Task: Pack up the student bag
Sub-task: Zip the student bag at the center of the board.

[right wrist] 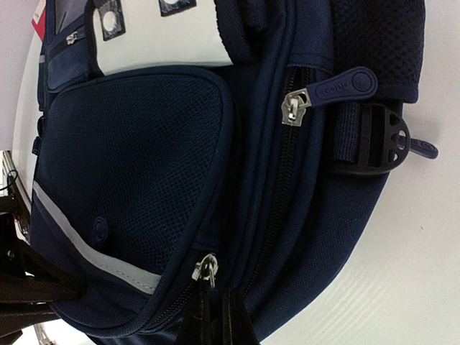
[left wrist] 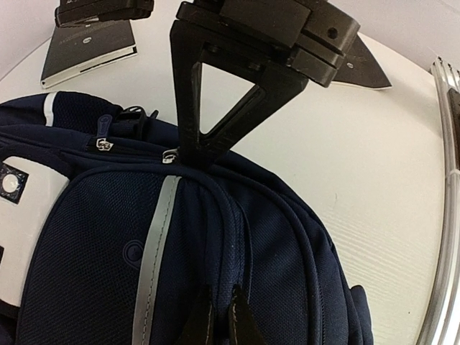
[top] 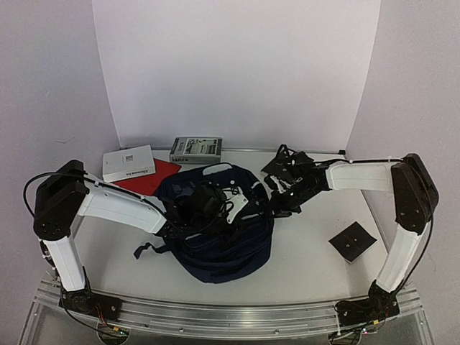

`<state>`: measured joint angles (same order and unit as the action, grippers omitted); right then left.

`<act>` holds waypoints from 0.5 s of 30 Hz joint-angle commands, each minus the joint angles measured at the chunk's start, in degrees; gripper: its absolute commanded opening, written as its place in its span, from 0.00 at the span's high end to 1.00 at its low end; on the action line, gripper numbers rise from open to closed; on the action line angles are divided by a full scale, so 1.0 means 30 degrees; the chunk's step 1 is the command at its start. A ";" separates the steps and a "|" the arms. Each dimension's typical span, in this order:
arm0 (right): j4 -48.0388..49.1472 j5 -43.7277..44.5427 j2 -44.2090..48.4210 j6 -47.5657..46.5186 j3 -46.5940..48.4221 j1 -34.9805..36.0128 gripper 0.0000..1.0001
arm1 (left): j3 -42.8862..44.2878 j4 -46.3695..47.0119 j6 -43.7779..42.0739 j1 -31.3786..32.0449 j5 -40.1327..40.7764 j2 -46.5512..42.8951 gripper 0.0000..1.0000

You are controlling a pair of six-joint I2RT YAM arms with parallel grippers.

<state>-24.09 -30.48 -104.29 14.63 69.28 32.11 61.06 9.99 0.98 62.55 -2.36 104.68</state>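
The student bag (top: 223, 237), navy with a grey reflective stripe (left wrist: 159, 237) and a white panel (right wrist: 165, 39), lies flat in the middle of the table. My left gripper (left wrist: 219, 316) rests on top of the student bag, shut on a ridge of navy fabric beside a zip line. My right gripper (right wrist: 215, 316) is at the bag's right side, shut on the pull of a metal zip slider (right wrist: 207, 267) at the corner of the mesh pocket (right wrist: 136, 158). In the left wrist view the right gripper's black fingers (left wrist: 198, 108) come down onto that slider (left wrist: 170, 154).
A white box (top: 128, 164), a red flat item (top: 152, 176) and a grey box (top: 195, 149) lie behind the bag on the left. A black square piece (top: 353, 241) lies on the table at the right. Another zip pull with a navy tab (right wrist: 338, 90) and a black buckle (right wrist: 377, 140) sit on the bag's side.
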 commanded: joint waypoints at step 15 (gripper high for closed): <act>0.0779 0.7066 0.3130 0.2783 -0.0780 -0.0891 0.30 | 0.3865 0.0434 0.4664 0.0638 -0.1605 0.1257 0.88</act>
<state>-22.69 -18.91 -103.82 17.84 69.99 30.04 65.37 5.48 8.00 63.11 -2.80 106.34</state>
